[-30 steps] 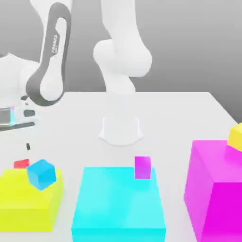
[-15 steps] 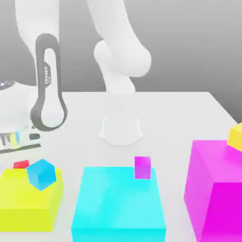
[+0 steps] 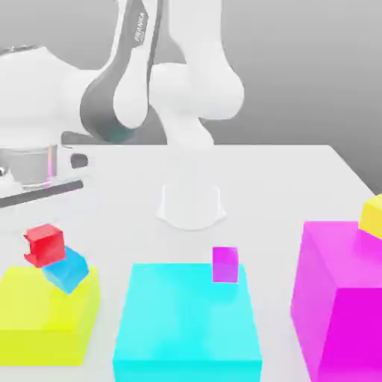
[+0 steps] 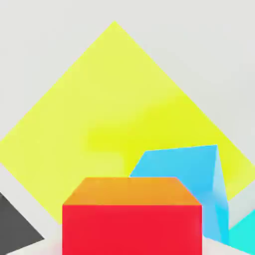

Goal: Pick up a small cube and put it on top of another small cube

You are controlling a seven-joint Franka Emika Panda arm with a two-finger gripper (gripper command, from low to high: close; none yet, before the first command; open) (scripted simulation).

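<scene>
The small cube, bright red, hangs slightly tilted just above the yellow block at the exterior view's left. It overlaps the top corner of another small cube, the sky-blue one resting on that block; whether the two touch I cannot tell. My gripper reaches down from the white hand above and is shut on the red cube. In the hand view the red cube sits close up, with the blue cube right behind it on the yellow block.
A large flat cyan block lies in the middle front with a small magenta cube on its far edge. A big magenta block at the right carries a small yellow cube. The arm's base stands behind.
The gripper closed on the red cube. The cube rose from behind the yellow block to just over the blue cube. The arm swung upward and toward the exterior view's right.
</scene>
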